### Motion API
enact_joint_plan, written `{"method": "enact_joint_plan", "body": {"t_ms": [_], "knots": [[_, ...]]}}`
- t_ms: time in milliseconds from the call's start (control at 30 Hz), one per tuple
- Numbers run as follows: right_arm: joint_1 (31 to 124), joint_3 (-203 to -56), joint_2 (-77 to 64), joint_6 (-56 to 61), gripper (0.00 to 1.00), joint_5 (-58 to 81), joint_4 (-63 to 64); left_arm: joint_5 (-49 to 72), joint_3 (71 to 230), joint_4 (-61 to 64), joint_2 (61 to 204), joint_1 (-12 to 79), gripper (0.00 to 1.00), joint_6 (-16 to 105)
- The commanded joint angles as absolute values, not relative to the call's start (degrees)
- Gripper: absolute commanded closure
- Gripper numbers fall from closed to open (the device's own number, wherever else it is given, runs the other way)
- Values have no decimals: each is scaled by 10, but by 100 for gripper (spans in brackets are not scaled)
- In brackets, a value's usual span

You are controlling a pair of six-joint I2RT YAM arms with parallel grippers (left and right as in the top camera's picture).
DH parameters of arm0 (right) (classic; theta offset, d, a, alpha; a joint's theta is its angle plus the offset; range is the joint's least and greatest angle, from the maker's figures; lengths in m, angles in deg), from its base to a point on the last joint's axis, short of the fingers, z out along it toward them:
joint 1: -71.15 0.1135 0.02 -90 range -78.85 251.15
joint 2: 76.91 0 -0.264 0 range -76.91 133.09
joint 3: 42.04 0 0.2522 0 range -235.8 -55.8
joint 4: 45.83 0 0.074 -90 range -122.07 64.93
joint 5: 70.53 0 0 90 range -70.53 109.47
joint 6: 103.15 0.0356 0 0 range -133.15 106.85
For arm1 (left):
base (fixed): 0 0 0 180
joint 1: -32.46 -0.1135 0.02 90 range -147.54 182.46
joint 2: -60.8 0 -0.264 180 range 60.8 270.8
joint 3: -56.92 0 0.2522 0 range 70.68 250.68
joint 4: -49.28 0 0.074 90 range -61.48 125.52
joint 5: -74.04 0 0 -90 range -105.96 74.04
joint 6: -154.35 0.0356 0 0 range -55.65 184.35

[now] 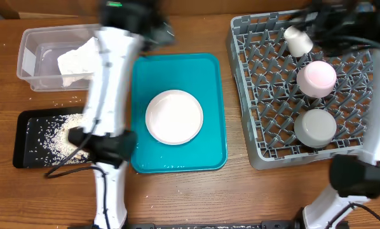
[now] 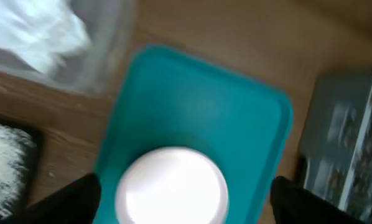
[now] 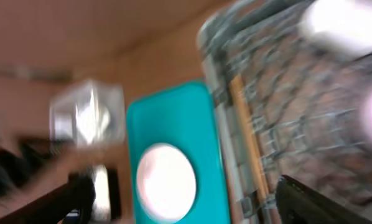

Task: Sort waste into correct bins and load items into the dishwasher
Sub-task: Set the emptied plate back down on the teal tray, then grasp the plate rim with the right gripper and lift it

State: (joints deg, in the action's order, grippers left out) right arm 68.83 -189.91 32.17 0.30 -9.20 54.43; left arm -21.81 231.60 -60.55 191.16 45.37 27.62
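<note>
A white plate (image 1: 174,116) lies on the teal tray (image 1: 209,83). The clear tub (image 1: 34,44) holds a crumpled white napkin (image 1: 79,60). Rice scraps (image 1: 56,133) lie in the black tray (image 1: 25,140). The grey dish rack (image 1: 241,57) carries a white cup (image 1: 298,40), a pink dish (image 1: 316,78) and a grey bowl (image 1: 315,126). My left gripper (image 1: 158,32) hovers open and empty above the tray's far left corner. In the left wrist view the gripper (image 2: 186,186) has the plate (image 2: 172,186) below it. My right gripper (image 1: 311,19) is open over the rack's far edge, nothing between its fingers (image 3: 298,199).
The left arm (image 1: 110,95) crosses over the tub's right end and the black tray. The right arm (image 1: 368,127) runs along the rack's right side. Bare wooden table (image 1: 241,197) lies in front of the teal tray and the rack.
</note>
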Motion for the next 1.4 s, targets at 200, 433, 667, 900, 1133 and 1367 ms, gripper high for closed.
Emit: {"method": "enact_joint_plan", "body": {"t_ms": [200,433,667,900,1133,1367], "knots": [[923,-1765,409,7,15,27,487,-172,2391,-613,1901,264,0,331],[1001,-1668,470,67,15,89,411,-164,2391,-613,1901,193,0,380],[1023,-1605,503,83,27,49,347,-164,2391,-613,1901,179,0,380],[1032,-1546,514,109,41,53,289,-164,2391,-613,1901,179,0,380],[1034,-1513,514,129,77,60,262,-164,2391,-613,1901,179,0,380],[1013,-1587,506,128,96,65,311,-164,2391,-613,1901,179,0,380]]}}
